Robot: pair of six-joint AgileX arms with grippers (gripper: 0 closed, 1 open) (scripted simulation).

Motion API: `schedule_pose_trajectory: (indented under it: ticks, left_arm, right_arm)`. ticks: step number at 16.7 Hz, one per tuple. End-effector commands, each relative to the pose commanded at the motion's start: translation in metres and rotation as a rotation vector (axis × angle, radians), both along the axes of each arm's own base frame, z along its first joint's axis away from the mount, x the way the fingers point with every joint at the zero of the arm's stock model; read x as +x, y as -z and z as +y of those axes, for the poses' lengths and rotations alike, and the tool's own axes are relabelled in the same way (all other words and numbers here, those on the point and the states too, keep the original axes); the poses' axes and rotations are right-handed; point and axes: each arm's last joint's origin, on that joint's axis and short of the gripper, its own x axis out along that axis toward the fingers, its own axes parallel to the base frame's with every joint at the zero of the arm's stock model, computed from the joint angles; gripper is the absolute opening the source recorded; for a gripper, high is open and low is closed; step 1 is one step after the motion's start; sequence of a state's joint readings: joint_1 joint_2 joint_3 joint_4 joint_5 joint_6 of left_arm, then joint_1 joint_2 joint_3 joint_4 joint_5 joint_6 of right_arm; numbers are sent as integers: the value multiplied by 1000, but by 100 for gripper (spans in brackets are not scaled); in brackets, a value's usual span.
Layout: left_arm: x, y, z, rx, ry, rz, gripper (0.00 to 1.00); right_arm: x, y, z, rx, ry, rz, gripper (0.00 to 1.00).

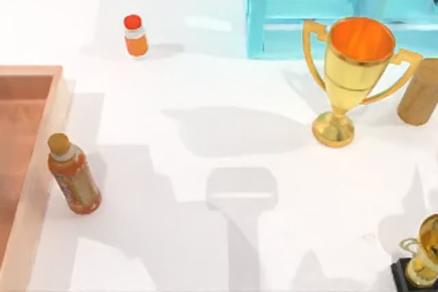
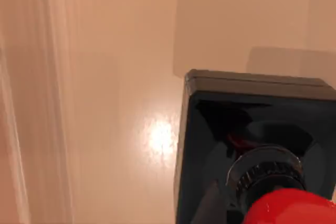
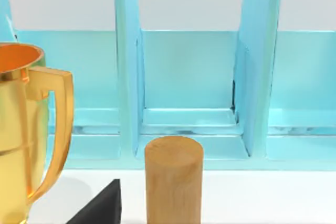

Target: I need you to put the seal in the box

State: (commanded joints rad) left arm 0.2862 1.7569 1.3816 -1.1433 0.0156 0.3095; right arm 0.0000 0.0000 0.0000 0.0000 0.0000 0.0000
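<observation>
The seal (image 2: 210, 145) is close up in the left wrist view: a black square block with a silver neck and a glossy red knob (image 2: 289, 208). It is seen from its knob end, over the light orange-brown floor (image 2: 121, 129) of the box. I cannot tell whether it rests on that floor or hangs above it. The box (image 1: 42, 189) lies at the table's left edge in the top view, cut off by the frame.
An orange drink bottle (image 1: 74, 176) stands just right of the box wall. A small red-capped bottle (image 1: 135, 35) is at the back. At the right are a turquoise cabinet (image 1: 308, 11), a gold trophy (image 1: 352, 76), a wooden cylinder (image 1: 419, 94) and a small trophy (image 1: 421, 258).
</observation>
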Motion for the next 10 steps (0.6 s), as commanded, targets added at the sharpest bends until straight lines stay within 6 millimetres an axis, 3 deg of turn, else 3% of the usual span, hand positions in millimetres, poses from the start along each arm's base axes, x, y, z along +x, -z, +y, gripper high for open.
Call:
schedule_pose_trajectory:
  ticks: [5,10]
  left_arm:
    - [0,0,0,0,0,0,98]
    - [0,0,0,0,0,0,100]
  right_arm:
    - [0,0,0,0,0,0,100]
    - [0,0,0,0,0,0,100]
